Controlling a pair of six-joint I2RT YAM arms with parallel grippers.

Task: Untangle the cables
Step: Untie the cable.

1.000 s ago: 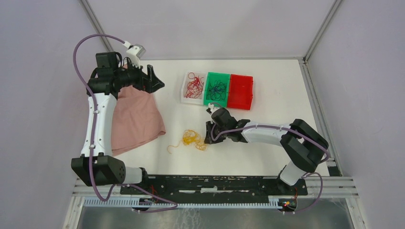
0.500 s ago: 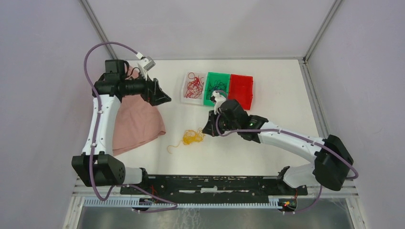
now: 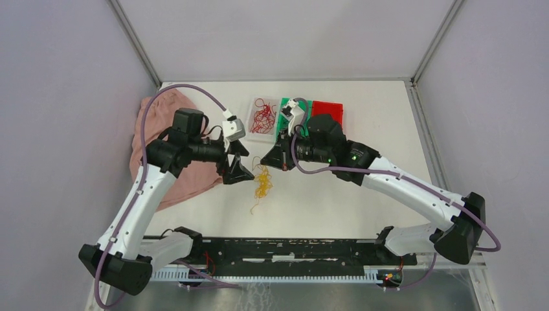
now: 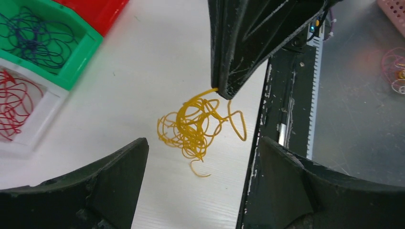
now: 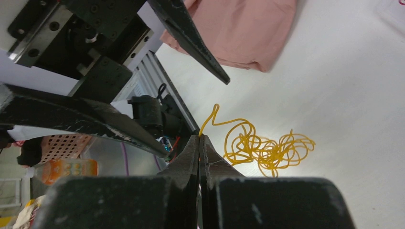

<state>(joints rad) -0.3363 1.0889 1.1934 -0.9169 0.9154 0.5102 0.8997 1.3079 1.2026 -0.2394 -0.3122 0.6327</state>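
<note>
Top external view: right gripper (image 3: 277,160) pinched fully shut on one strand of the yellow cables (image 3: 262,183), curly bundle just below and ahead of its tip. Facing it from the opposite side, left gripper (image 3: 239,162) spread wide, holding nothing, both fingers apart from the bundle.

Left wrist view: same bundle in the open space ahead of the two dark fingers, dangling from the right gripper's tip. Cannot tell whether its lowest loop touches the table (image 3: 382,129).

Right wrist view: fingertips flat against each other, a single yellow strand rising from between them, the remaining loops just beside the tip.

Beyond the right gripper, partly hidden by its wrist: white bin (image 3: 249,133) with red cables (image 3: 262,116), green bin (image 4: 83,47) with dark cables (image 4: 36,38), red bin (image 3: 330,110). Behind the left gripper, under its arm: pink cloth (image 3: 152,107).
</note>
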